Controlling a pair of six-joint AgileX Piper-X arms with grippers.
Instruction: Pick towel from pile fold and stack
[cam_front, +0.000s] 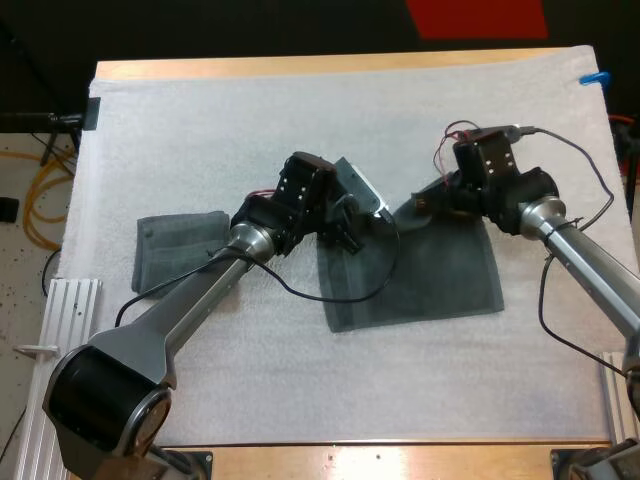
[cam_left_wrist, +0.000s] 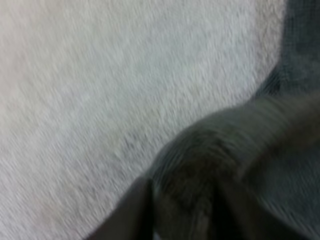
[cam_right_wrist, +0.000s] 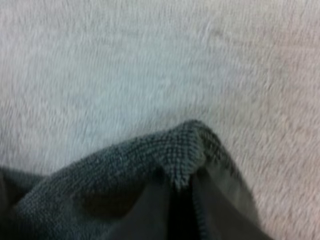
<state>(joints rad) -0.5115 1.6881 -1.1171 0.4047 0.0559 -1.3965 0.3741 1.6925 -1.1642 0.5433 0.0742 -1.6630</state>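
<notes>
**A:** Step?

**B:** Fold, I'd say. The towel (cam_front: 430, 275) lies spread mid-right on the white mat (cam_front: 300, 120). Both far corners are pinched up off it, and the near edge lies flat.

**A:** Tools?

**B:** The left tool (cam_front: 347, 232) is clenched on the towel's far left corner. In the left wrist view, cloth is bunched between its fingers (cam_left_wrist: 131, 216). The right tool (cam_front: 428, 202) is clenched on the far right corner, with a peak of cloth wedged between its fingers (cam_right_wrist: 226, 200).

**A:** Next move?

**B:** My guess is both corners get carried together toward the near edge, kept level, then laid down so the edges meet before letting go. If one arm leads, the fold comes out skewed. The grips are right at the corner tips, so a slip looks possible.

**A:** Containers?

**B:** None to log, no bin or tray. The only drop spot I'd name is the folded towel (cam_front: 180, 250), flat on the mat beside the left arm and well apart from the spread one. It's probably the stack base, and nothing is on top of it.
</notes>
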